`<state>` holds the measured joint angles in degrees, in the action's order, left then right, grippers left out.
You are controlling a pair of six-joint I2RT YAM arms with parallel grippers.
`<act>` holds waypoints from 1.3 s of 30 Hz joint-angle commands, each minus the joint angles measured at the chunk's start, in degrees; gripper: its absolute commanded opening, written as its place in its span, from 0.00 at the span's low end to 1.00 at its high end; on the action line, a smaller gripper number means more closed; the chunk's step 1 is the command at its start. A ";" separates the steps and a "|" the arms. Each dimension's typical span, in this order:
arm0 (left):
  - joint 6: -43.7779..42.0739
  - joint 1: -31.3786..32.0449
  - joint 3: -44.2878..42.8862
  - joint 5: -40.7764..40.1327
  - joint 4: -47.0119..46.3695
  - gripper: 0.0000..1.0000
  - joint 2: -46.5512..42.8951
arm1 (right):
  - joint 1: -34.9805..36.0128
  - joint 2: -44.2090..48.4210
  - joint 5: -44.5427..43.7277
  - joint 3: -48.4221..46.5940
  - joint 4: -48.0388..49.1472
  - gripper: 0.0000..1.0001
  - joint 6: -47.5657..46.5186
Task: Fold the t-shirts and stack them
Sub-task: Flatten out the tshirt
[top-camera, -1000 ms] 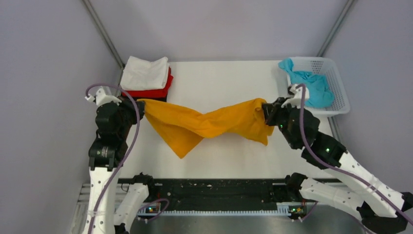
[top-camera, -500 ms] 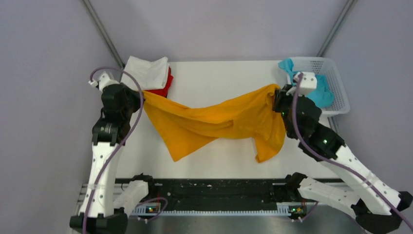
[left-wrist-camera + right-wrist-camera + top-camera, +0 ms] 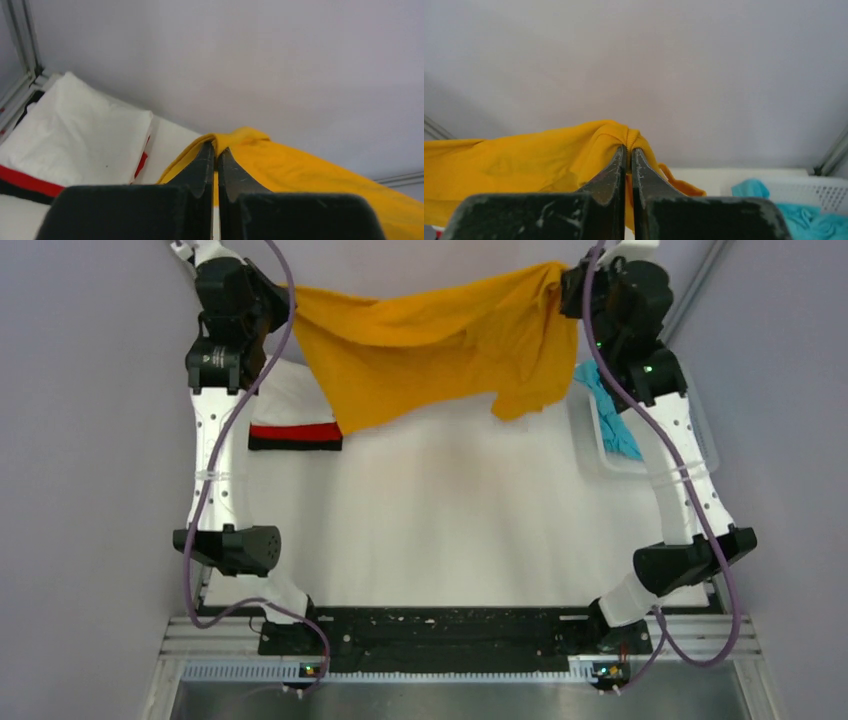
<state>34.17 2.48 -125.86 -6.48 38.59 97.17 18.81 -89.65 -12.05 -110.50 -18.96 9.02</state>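
The orange-yellow t-shirt hangs stretched between both raised arms, high over the far end of the table, its lower part sagging in folds. My left gripper is shut on its left edge, seen pinched in the left wrist view. My right gripper is shut on a ribbed edge at the right. A folded stack lies at the far left: white t-shirt on top, red t-shirt under it, black t-shirt lowest. A teal t-shirt lies in the basket.
The white perforated basket stands at the far right, partly behind my right arm. Grey walls enclose the table on three sides, with metal frame posts in the back corners. A black rail runs along the near edge.
Both arms have swung up and toward the back wall, lifting the orange-yellow shirt off the table; it now hangs spread between the grippers. Both grips have stayed shut.
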 commanded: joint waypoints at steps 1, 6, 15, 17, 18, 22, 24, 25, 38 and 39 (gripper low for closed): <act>-4.20 -0.40 -6.62 2.44 -1.21 0.00 -3.57 | -4.34 1.72 7.90 -10.99 1.56 0.00 0.81; -5.26 -0.46 11.64 2.66 -9.11 0.00 -13.48 | -4.62 9.22 8.07 3.54 3.71 0.00 -0.20; -2.08 -0.44 57.85 3.80 -19.80 0.00 -25.81 | -6.23 23.04 5.58 42.99 -7.01 0.00 8.95; -0.39 -0.46 66.26 3.23 -20.79 0.00 -26.92 | -6.57 23.76 7.47 48.30 -11.96 0.00 10.80; 0.30 -0.46 70.62 3.11 -20.90 0.00 -27.10 | -6.63 23.22 8.40 50.13 -14.91 0.00 11.14; 1.99 -0.46 77.34 2.73 -19.04 0.00 -25.31 | -6.66 19.51 3.41 55.75 -21.14 0.00 13.80; 3.72 -0.37 78.13 2.87 -16.34 0.00 -22.93 | -6.61 17.54 -0.31 56.53 -22.32 0.10 15.60; 4.15 -0.37 78.39 2.96 -15.58 0.00 -21.48 | -6.65 16.70 -1.36 56.36 -22.48 0.20 16.20; 11.41 -0.16 76.26 -9.02 0.98 0.78 -30.35 | -6.61 28.70 -12.37 57.02 -33.11 0.99 22.41; 12.25 -0.09 76.26 -10.73 2.70 0.81 -33.75 | -6.55 30.62 -11.86 57.33 -33.83 0.99 22.26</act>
<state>42.17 2.31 -47.57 -9.13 33.19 75.05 12.60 -66.30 -21.32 -53.25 -47.27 29.04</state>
